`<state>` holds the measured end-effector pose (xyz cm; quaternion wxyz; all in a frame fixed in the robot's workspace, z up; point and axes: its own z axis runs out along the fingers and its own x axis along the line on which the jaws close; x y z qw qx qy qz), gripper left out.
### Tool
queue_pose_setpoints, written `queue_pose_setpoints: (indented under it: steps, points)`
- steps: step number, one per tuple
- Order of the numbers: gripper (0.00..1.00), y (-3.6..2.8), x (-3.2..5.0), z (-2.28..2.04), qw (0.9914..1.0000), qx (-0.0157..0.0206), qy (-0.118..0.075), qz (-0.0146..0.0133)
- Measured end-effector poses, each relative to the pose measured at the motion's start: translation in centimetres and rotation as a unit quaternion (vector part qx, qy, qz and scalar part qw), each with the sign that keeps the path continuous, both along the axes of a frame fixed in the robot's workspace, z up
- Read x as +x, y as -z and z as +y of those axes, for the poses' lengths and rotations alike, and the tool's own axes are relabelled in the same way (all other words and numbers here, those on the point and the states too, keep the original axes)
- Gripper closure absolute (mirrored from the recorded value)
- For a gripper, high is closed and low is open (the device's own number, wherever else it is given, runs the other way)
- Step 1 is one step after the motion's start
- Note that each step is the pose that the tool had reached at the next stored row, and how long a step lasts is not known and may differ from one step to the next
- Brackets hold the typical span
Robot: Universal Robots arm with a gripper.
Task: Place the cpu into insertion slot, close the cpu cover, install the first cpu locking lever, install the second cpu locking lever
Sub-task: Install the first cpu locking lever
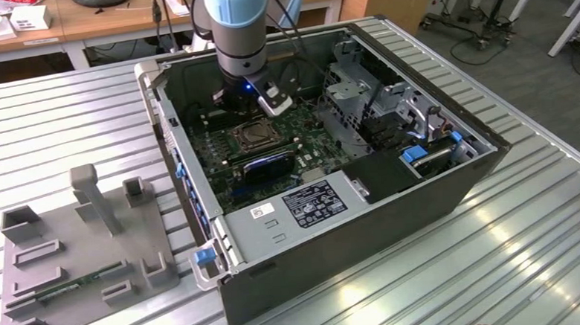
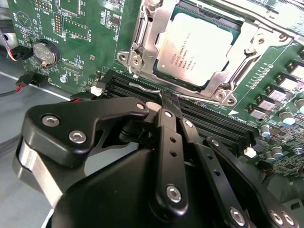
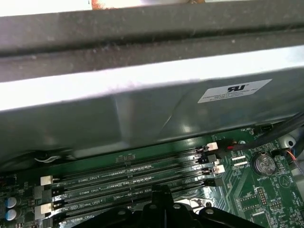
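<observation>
This looks like a robot lab or workshop. A robot arm (image 1: 235,31) reaches into an open computer case (image 1: 354,256) lying on a ribbed metal bench (image 1: 59,122). A grey tray with slots (image 1: 77,255) sits at eight o'clock. Wooden desks (image 1: 113,19) with cables stand at eleven o'clock. Wheeled stands (image 1: 472,30) are at one o'clock on a grey floor (image 1: 522,53).

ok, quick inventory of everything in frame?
table: 1, silver slatted metal, under everything
computer case: 1, black, open, on table
tray: 1, grey, on table, exterior view's left
circuit board: 1, green, inside case
socket: 1, silver-framed, on board
cpu: 1, silvery, seated in socket
cover: 1, silver frame, down around cpu
memory slots: several, black, beside socket
coin battery: 1, silver, on board
arm: 1, grey-blue, reaching into case
gripper: 1, black, shut, over memory slots
</observation>
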<state>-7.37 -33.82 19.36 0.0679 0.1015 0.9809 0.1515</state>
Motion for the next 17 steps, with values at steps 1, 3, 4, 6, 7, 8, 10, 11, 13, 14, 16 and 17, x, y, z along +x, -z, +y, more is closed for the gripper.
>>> queue_pose_setpoints:
  steps: [1,3,4,6,7,8,10,11,13,14,16,17]
  points:
    - [0.89,0.03,0.02,0.00,1.00000,0.0000,0.000,0.0000]
    - [0.89,0.09,0.04,0.00,1.00000,0.0000,0.000,0.0000]
    - [0.89,0.12,0.05,0.00,1.00000,0.0000,0.000,0.0000]
    - [0.89,0.19,0.09,0.00,1.00000,0.0000,0.000,0.0000]
    - [0.89,0.22,0.12,0.00,1.00000,0.0000,0.000,0.0000]
    - [0.89,0.25,0.14,0.00,1.00000,0.0000,0.000,0.0000]
    - [0.89,0.30,0.20,0.00,1.00000,0.0000,0.000,0.0000]
    - [0.89,0.32,0.22,0.00,1.00000,-0.0001,0.000,0.0000]
    - [0.89,0.39,0.26,0.00,1.00000,-0.0001,0.000,0.0000]
    - [0.89,0.40,0.27,0.00,1.00000,0.0000,0.000,0.0000]
    - [0.89,0.41,0.27,0.00,1.00000,0.0000,0.000,0.0000]
    - [0.89,0.42,0.27,0.00,1.00000,-0.0001,0.000,0.0000]
